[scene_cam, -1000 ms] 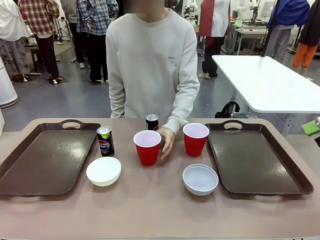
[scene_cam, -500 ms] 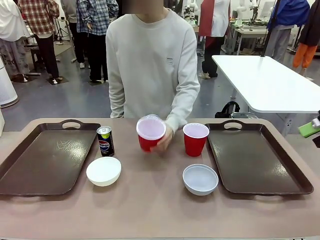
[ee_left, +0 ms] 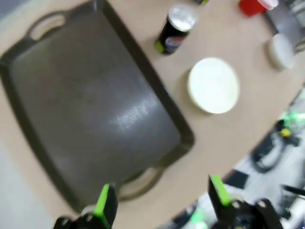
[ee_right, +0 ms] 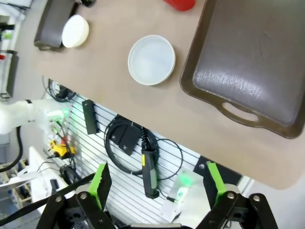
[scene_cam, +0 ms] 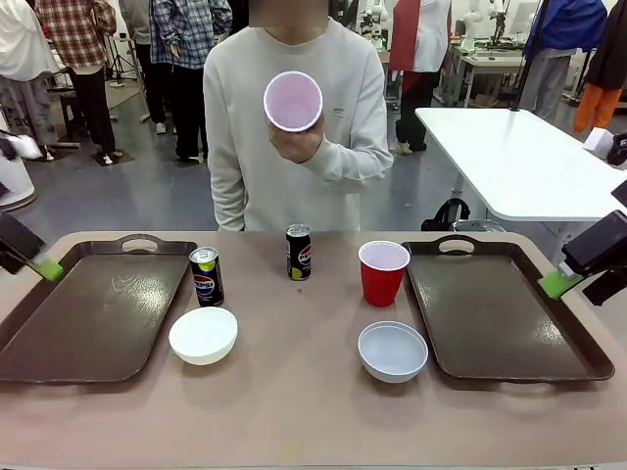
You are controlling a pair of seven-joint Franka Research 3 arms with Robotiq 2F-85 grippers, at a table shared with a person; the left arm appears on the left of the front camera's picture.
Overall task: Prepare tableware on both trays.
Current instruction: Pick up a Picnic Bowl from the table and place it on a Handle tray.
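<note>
The person's hand (scene_cam: 296, 143) grips a red plastic cup with a white inside (scene_cam: 292, 101), raised to chest height with its mouth facing the camera. On the tan table (scene_cam: 294, 411), the second red cup (scene_cam: 383, 274) and a round white bowl (scene_cam: 393, 351) sit just beside the right dark brown rectangular tray (scene_cam: 509, 313). One slim dark soda can (scene_cam: 205, 276) and the other white bowl (scene_cam: 203, 335) sit beside the left tray (scene_cam: 78, 323). The other can (scene_cam: 299, 252) stands mid-table. The left gripper (ee_left: 159, 198) hangs over the left tray with its jaws spread and empty. The right gripper (ee_right: 156, 178) is equally wide and empty at the right tray's outer side.
</note>
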